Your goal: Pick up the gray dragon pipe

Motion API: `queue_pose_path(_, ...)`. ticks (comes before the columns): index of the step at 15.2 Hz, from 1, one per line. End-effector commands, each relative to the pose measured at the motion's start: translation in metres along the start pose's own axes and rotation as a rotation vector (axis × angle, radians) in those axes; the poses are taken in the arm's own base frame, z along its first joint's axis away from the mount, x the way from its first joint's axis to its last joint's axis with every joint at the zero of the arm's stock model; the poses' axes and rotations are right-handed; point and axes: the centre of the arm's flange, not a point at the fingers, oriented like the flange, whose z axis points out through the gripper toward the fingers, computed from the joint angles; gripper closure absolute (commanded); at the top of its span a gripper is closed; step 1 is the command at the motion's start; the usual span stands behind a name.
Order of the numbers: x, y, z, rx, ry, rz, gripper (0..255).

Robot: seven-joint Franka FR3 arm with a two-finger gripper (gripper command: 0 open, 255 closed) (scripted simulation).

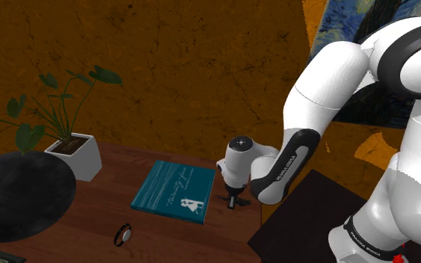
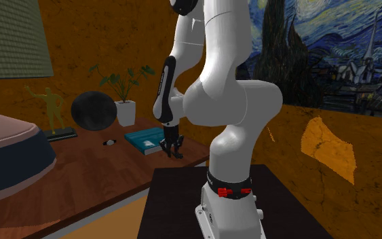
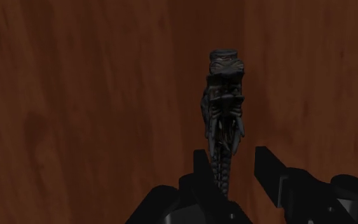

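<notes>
Both fingers of your end effector (image 3: 231,154) stand spread around the dragon pipe (image 3: 225,102): probably light, stiff, brittle; pinch its tail.

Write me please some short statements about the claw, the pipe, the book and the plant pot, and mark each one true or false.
1. The claw is open, its fingers on either side of the dragon pipe. True.
2. The book is red. False: it is teal.
3. The dragon pipe lies on the wooden table. True.
4. The plant pot is black. False: it is white.
</notes>
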Motion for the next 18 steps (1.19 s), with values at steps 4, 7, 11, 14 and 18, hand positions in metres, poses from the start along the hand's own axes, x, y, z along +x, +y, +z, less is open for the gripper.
queue_pose_path(4, 0.0, 0.008, -0.002, -0.001, -0.005, 0.015, 255)
queue_pose_path(7, 0.0, 0.008, -0.018, -0.001, -0.005, 0.015, 255)
queue_pose_path(11, 0.0, 0.009, -0.039, -0.001, -0.005, 0.015, 255)
queue_pose_path(14, 0.0, 0.009, -0.055, -0.001, -0.005, 0.015, 255)
queue_pose_path(18, 0.0, 0.01, -0.076, -0.001, -0.005, 0.015, 255)
